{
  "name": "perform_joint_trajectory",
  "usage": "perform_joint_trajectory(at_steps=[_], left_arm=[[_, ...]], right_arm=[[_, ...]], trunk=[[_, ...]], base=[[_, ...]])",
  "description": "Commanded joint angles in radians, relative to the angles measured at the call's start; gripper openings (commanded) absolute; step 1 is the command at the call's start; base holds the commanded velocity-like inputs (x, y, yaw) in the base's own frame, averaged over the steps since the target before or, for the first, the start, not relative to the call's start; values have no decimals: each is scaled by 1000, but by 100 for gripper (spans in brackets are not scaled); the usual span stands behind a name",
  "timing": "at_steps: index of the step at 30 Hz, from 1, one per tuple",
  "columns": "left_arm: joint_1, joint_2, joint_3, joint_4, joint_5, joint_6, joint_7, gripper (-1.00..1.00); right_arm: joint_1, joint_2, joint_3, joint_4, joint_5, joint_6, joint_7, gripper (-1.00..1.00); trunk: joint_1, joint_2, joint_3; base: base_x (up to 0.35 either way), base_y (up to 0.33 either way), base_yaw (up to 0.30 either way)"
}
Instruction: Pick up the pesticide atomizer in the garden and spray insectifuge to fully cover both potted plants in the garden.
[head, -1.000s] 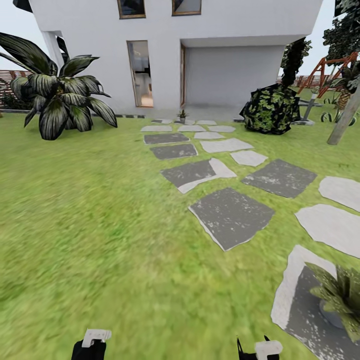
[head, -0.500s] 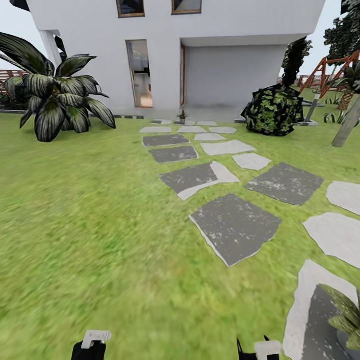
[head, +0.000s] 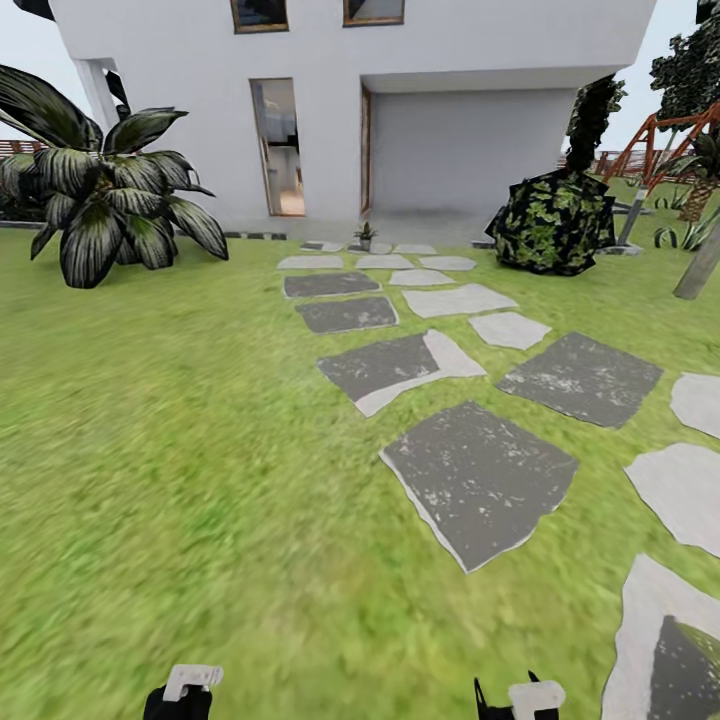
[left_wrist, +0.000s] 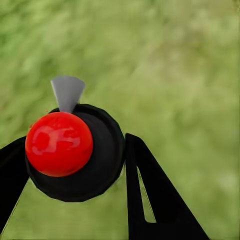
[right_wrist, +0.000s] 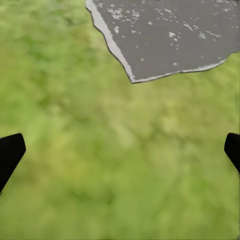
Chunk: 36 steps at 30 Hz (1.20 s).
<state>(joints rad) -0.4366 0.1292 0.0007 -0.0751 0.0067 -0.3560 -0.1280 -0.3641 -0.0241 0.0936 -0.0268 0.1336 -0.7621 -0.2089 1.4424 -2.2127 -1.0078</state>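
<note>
My left gripper is shut on a round black body with a glossy red ball and a grey pointed nozzle, which I take for the pesticide atomizer. Grass lies below it. In the head view the left gripper and right gripper peek in at the bottom edge. The right gripper is open, with its black fingers far apart over lawn. One small potted plant stands far off by the house. No white specks can be made out on it.
Grey stepping stones run from the near right toward the white house. A large striped-leaf palm stands at the left. At the right are a round dark bush, a tree trunk and a red frame.
The whole head view has shifted as the robot moves. The stones have slid toward the near right. The leafy potted plant on the near right stone has nearly left the picture. Both grippers look the same.
</note>
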Motion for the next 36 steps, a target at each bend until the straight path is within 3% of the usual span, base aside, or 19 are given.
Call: perform_joint_trajectory(at_steps=[1, 36], left_arm=[[-1, 0, 1, 1, 1, -3, -4, -100], [-1, 1, 1, 0, 1, -3, -4, -100]], right_arm=[[-1, 0, 8, 1, 6, 0, -10, 100], [0, 0, 8, 1, 6, 0, -10, 100]], trunk=[[0, 0, -1], [0, 0, -1]], base=[[340, 0, 0], [340, 0, 0]])
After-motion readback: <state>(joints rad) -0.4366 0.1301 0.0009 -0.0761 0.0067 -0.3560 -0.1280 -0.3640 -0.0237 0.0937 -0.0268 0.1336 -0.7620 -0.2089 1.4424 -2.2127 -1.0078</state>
